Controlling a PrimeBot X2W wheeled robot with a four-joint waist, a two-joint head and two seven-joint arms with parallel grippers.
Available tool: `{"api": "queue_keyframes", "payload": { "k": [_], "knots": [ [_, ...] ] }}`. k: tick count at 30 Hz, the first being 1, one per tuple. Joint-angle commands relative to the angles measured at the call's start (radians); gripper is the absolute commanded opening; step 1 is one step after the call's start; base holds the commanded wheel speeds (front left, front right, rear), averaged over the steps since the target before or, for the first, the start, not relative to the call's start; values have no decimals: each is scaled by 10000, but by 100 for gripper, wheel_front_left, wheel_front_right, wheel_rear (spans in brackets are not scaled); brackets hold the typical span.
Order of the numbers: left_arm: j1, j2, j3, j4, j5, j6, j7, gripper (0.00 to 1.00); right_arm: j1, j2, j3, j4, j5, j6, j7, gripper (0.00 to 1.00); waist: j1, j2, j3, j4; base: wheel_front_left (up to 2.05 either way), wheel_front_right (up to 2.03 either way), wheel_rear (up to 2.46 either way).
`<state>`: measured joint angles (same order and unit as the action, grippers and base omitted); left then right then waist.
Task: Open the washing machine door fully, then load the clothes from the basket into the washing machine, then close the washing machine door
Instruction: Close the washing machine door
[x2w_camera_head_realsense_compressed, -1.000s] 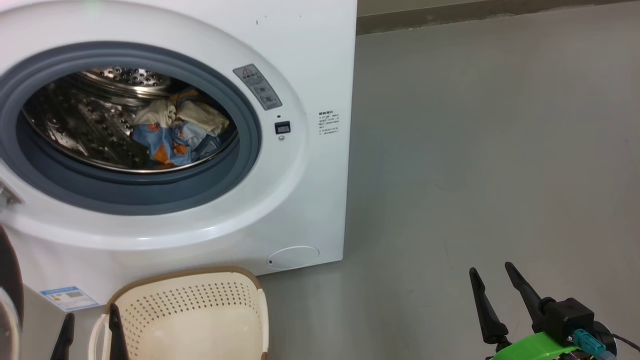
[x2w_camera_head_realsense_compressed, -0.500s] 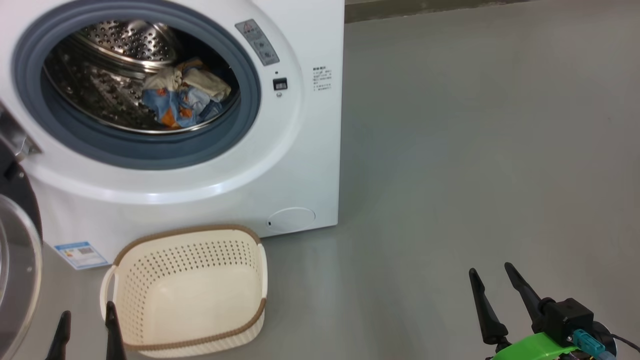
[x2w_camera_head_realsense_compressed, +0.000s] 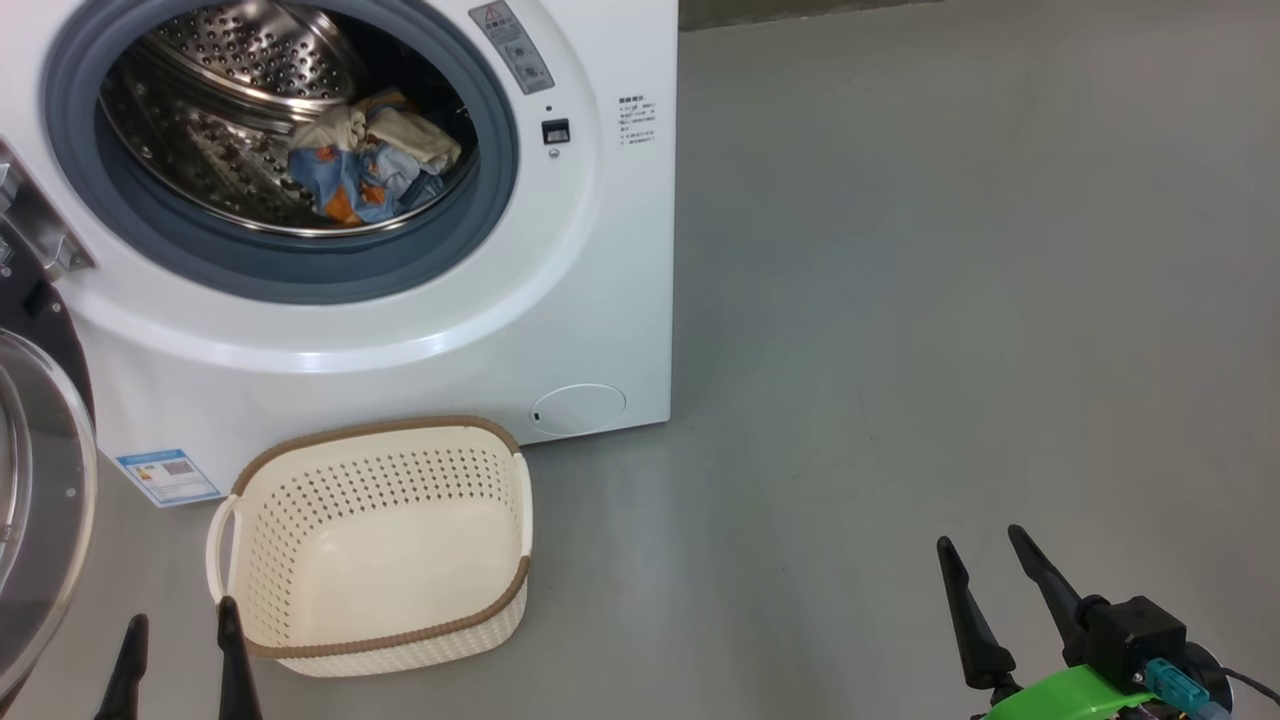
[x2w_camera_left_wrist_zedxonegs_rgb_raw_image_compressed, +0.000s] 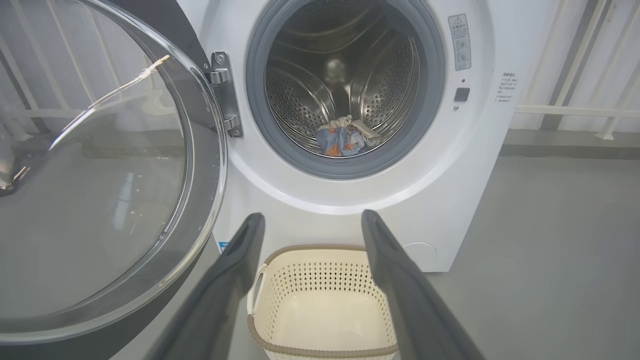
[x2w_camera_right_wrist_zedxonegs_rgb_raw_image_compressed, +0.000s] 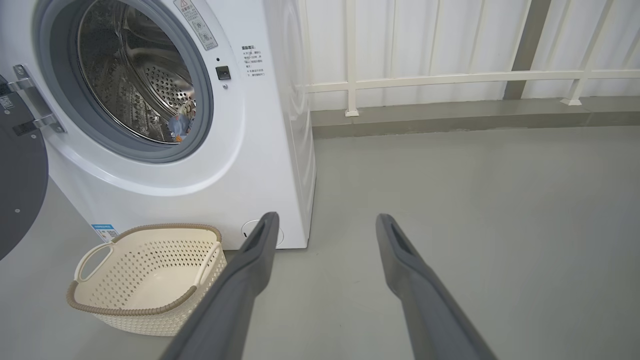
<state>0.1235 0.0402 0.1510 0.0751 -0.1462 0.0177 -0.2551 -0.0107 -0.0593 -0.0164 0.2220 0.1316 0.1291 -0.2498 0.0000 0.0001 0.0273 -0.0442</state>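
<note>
Nearest in the head view, the left pincer (x2w_camera_head_realsense_compressed: 180, 612) rises at the lower left, its two long dark tapered fingers spread wide and holding nothing. The right pincer (x2w_camera_head_realsense_compressed: 980, 536) at the lower right is just as wide and empty, over smooth grey floor (x2w_camera_head_realsense_compressed: 900, 300) well apart from everything else. Just beyond the left pincer sits the basket (x2w_camera_head_realsense_compressed: 400, 480), a rounded rectangle of cream plastic with perforated walls, a brown woven-look rim and loop handles, its plain bottom bare. It stands on the floor just in front of the washing machine (x2w_camera_head_realsense_compressed: 600, 250), a glossy white box with a round flap (x2w_camera_head_realsense_compressed: 578, 408) and a blue label (x2w_camera_head_realsense_compressed: 168, 476) low on its front. The door (x2w_camera_left_wrist_zedxonegs_rgb_raw_image_compressed: 100, 200) is swung open to the left; the head view catches only its edge, while the left wrist view gives the clear bulging glass bowl in its dark ring, hung on a metal hinge (x2w_camera_left_wrist_zedxonegs_rgb_raw_image_compressed: 222, 95). Inside the grey-blue rubber gasket (x2w_camera_head_realsense_compressed: 300, 280), the clothes (x2w_camera_head_realsense_compressed: 365, 170), crumpled blue, orange and cream fabric, lie low in the perforated steel drum (x2w_camera_head_realsense_compressed: 230, 60). The right wrist view adds a white railing (x2w_camera_right_wrist_zedxonegs_rgb_raw_image_compressed: 450, 77) beyond the machine.
</note>
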Motion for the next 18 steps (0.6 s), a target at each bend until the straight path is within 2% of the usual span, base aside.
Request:
{"api": "queue_keyframes", "payload": {
  "k": [1,18],
  "knots": [
    [-324,101,278,-311,53,80,-67,100,-303,-93,241,-222,-13,16,-120,100,0,-1,-10,5,0,0,0],
    [-233,101,48,-548,-7,301,-67,100,-346,-69,241,-255,-21,16,-120,100,0,-1,44,115,0,0,0]
  ]
}}
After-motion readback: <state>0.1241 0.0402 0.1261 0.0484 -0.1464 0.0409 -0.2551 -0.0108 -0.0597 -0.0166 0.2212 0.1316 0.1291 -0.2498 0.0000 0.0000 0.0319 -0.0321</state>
